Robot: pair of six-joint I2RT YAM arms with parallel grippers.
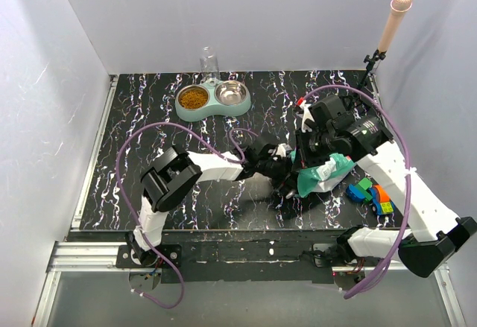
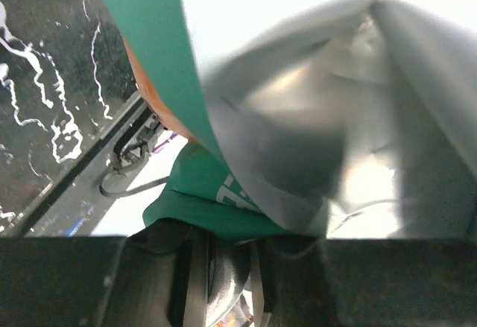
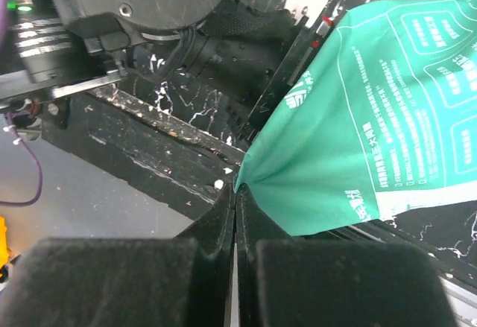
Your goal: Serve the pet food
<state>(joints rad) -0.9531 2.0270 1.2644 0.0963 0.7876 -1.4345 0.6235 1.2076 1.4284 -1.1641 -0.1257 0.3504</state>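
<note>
Between the two arms, low near the counter's [image 1: 149, 126] near edge: teal-and-white pet food bag [image 1: 322, 174]. Pinched at a folded green corner by the right end effector [image 3: 235, 193], fingers shut flat together. Just under the silver-lined mouth, the left end effector [image 2: 221, 260], narrowly set; cannot tell whether gripping the lip or only resting against it. Lying roughly crosswise, mouth toward the left arm, base toward the right. Nothing of the contents visible. Well ahead and leftward of both: mint-green double bowl [image 1: 213, 108], pet food kibble [image 1: 193, 98] already heaped in its left cup, right cup [image 1: 232, 93] bare steel. Nearer to the left arm. Likely next: carrying the mouth forward-left over the bowl before tipping.
</note>
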